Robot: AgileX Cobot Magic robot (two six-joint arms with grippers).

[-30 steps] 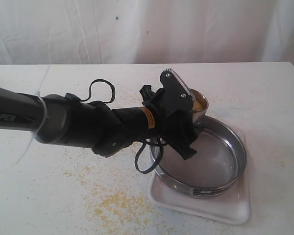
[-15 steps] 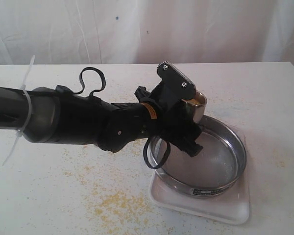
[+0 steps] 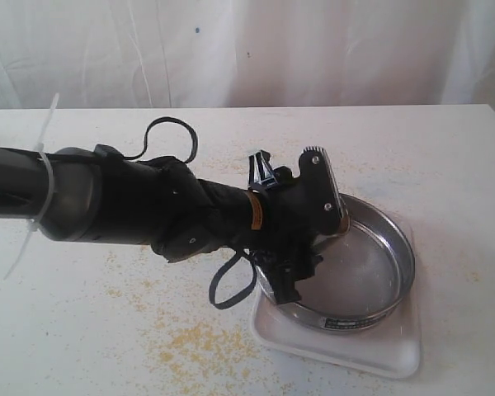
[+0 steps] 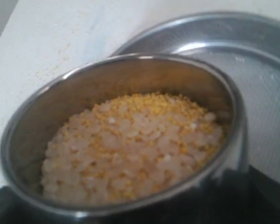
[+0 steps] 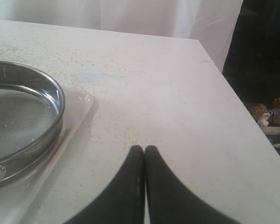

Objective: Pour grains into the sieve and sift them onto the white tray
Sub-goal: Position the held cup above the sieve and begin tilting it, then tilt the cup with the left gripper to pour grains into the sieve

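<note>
We see a white speckled table [image 3: 74, 330] with a white curtain behind it. Across its left half reaches the left arm [image 3: 124, 206], dark and thick, with a black cable looping off it. Toward the right of the table lies the white tray [image 3: 384, 356], flat and shallow. The sieve [image 3: 371, 276] sits on it, covering most of it, its small dark label facing the front edge. The left gripper [image 3: 309, 231] hangs over the sieve's left rim, its jaws spread wide and clamped around a steel cup [image 4: 130, 77], so the tool is holding the cup rather than standing free. In the exterior view the gripper hides almost all of the cup. In the left wrist view the cup's far lip is above the sieve's mesh and rim. The right gripper [image 5: 144, 156] is well apart from the sieve, low over bare table beside the tray, its two dark fingers pressed together with nothing between them. The grains [image 4: 135, 144] lie inside the cup, whitish kernels mixed with fine golden meal, heaped toward its lower side. Yellow crumbs [image 3: 190, 342] dust the table in front of the arm.
</note>
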